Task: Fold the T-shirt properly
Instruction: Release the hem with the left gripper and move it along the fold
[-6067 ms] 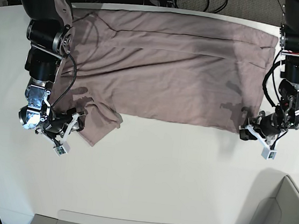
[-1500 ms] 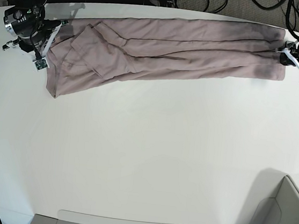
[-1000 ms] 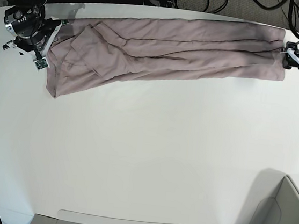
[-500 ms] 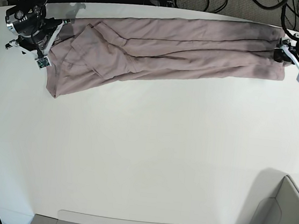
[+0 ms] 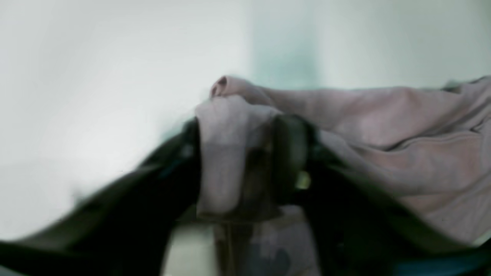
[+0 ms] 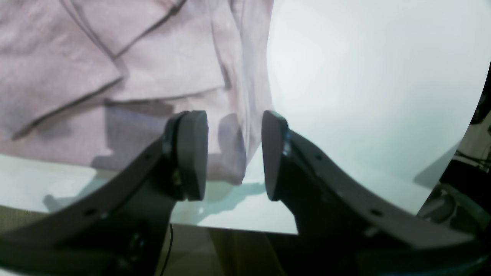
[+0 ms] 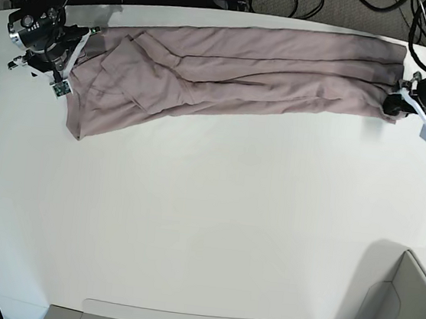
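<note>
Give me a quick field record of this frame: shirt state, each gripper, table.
garment: T-shirt, folded into a long narrow band along the table's far edge
left gripper: jaws around a bunched corner of the shirt's end, fabric between the fingers; view blurred
right gripper: open, nothing held, jaws straddling the shirt's edge at the other end
table: white table, shirt lies on it
loose end: sleeve end on the right gripper's side spreads wider than the rest
</note>
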`<state>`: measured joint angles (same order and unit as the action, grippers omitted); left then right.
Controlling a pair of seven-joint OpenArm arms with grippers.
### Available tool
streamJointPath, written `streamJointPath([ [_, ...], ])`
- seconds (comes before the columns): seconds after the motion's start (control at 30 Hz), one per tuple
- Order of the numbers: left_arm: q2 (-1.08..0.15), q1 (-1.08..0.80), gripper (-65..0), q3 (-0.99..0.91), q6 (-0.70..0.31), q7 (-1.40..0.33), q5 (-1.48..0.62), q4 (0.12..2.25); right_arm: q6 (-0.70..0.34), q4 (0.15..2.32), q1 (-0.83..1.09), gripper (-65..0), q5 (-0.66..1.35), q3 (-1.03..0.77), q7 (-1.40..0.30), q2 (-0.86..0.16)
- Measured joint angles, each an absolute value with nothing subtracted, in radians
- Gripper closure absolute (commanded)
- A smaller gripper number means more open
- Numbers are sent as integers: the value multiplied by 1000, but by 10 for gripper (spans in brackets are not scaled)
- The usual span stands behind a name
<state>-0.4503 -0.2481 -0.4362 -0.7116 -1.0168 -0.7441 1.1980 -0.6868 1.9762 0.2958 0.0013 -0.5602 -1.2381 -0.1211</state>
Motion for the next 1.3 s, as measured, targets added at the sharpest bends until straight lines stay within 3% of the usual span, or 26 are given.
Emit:
streamJointPath([
  [0.03,-452,-248,-18,-419,-712,-1017,-754,1198,-687,1976,296,-241,1,-560,-1238,-121],
  [0.07,-452,-248,0,-403,-712,-1018,-764,1198,-687,1976,293,-241,1,-560,-1238,-121],
  [0.47,-502,-266,0,-378,-734,-1091,-816,1197,-687,1976,291,-241,1,-560,-1236,-121],
  [0.6,-490,-260,0,-487,-746,-1124,-813,1190,-687,1976,290,-241,1,-560,-1235,-121],
  [0.87,-489,-23,0,-588,-706,-1307,-657,1163,-687,1976,285,-241,0,-560,-1236,-115],
  [1.0,-489,69,0,-588,-639,-1339,-637,1148,-687,1977,286,-241,1,-560,-1234,-112],
  [1.13,-534,173,0,-586,-550,-1331,-613,1081,-687,1977,285,-241,1,-563,-1237,-113],
  [1.3,-603,281,0,-579,-546,-1278,-617,922,-687,1977,285,-241,0,-567,-1235,-113],
])
